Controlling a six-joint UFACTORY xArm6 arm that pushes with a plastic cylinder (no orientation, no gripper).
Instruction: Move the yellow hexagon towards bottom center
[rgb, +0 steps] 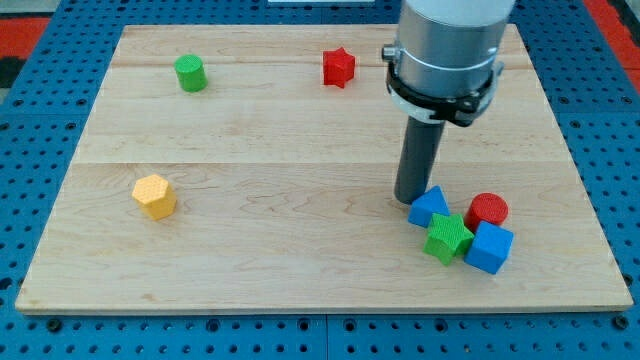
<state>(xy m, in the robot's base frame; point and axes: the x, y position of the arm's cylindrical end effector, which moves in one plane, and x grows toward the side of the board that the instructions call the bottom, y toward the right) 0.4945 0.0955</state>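
Note:
The yellow hexagon (154, 196) lies on the wooden board (300, 240) at the view's left, a little below mid-height. My tip (411, 200) is far to its right, at the right-centre of the board. The tip stands just left of a blue block (429, 207), touching or nearly touching it. The yellow hexagon stands alone, with no block near it.
A cluster sits by the tip at the lower right: the blue block, a green star (448, 237), a red cylinder (488, 210) and a blue cube (490, 247). A green cylinder (190, 73) and a red star (339, 67) lie near the top edge.

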